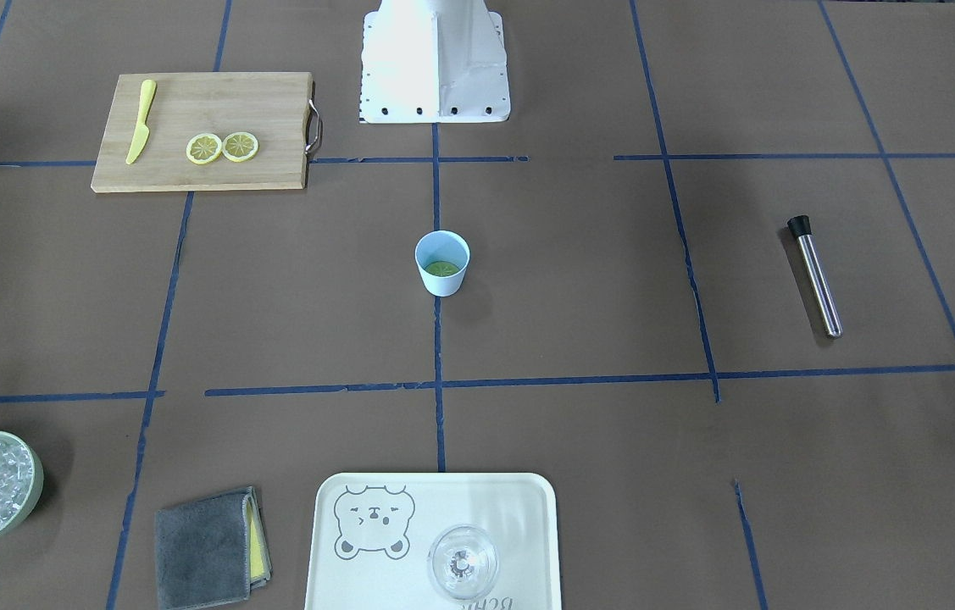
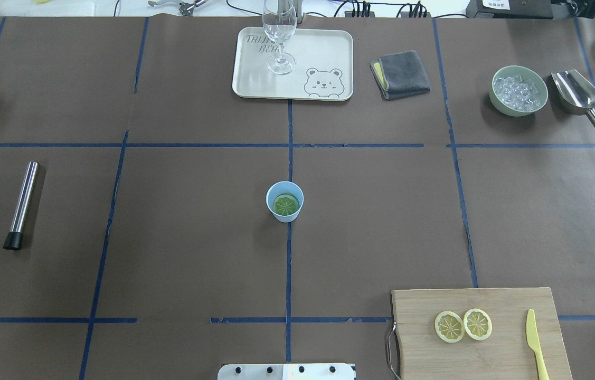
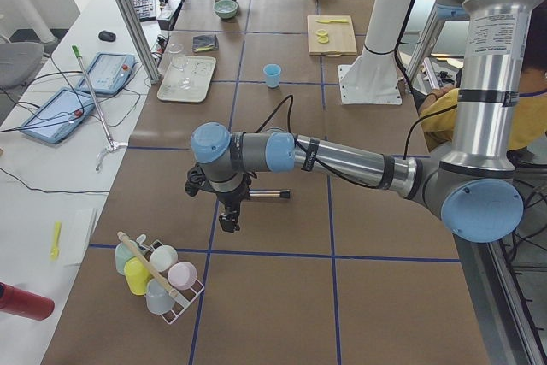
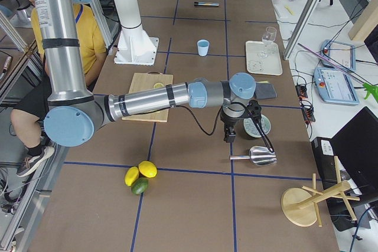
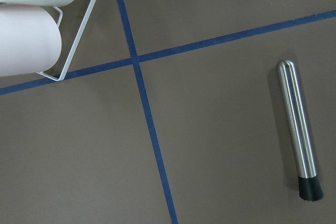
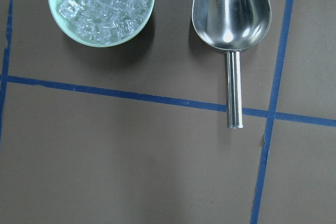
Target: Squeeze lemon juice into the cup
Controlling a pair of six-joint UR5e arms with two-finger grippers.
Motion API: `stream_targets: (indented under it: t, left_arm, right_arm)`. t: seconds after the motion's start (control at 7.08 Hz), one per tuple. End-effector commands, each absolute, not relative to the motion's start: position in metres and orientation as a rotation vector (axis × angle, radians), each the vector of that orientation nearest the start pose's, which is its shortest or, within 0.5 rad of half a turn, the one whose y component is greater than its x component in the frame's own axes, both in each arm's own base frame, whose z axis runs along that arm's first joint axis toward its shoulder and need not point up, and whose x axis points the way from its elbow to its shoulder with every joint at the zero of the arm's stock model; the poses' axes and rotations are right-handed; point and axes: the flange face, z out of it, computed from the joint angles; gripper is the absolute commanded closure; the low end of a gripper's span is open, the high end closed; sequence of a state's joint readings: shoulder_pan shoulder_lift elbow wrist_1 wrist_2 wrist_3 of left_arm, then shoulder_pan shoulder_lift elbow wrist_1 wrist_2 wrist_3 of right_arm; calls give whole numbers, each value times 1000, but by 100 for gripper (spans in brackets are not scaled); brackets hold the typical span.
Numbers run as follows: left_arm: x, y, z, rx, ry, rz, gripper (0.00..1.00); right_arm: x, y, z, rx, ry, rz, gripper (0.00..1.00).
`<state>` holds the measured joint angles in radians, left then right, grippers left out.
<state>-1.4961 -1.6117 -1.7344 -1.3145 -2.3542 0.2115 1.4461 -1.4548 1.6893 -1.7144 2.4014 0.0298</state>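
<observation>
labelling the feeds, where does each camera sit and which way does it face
Front-facing: across the table, facing the robot, steeply down; only its base shows.
Overhead: behind the robot, looking forward and down; base edge only.
Exterior left: table end, looking along it; left arm near.
Exterior right: opposite end; right arm near.
Left wrist: straight down on the steel rod; no body.
Right wrist: straight down on the ice bowl and scoop; no body.
Shared: all four exterior views show the cup.
</observation>
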Motion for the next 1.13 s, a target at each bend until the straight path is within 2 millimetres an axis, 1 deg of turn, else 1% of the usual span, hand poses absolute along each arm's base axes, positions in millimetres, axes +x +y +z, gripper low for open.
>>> stream_targets:
  t: [0.0,0.14,0.28,0.42,0.57,0.71,0.85,0.99]
  left_arm:
    - [-25,-512,566,40,785,266,0]
    - [-24,-530,542,74,782,279,0]
    - [-31,-530,540,61,784,261,0]
    - [-32,-533,545,53,783,255,0]
    - [-31,-531,566,19,779,248,0]
    - [-31,-526,580,2,786,242,0]
    - [-32,-525,580,10,787,243,0]
    - [-33,-516,596,-18,789,230,0]
  right_arm:
    - [-7,-538,559,12,-824,-124,0]
    - [-8,-543,566,5,-822,-133,0]
    - [-9,-545,566,12,-821,-135,0]
    - [-9,-545,568,13,-821,-134,0]
    - [-8,-541,572,2,-825,-126,0]
    - [-8,-541,571,2,-825,-122,0]
    - [-9,-544,568,7,-824,-121,0]
    - [-9,-545,570,4,-822,-122,0]
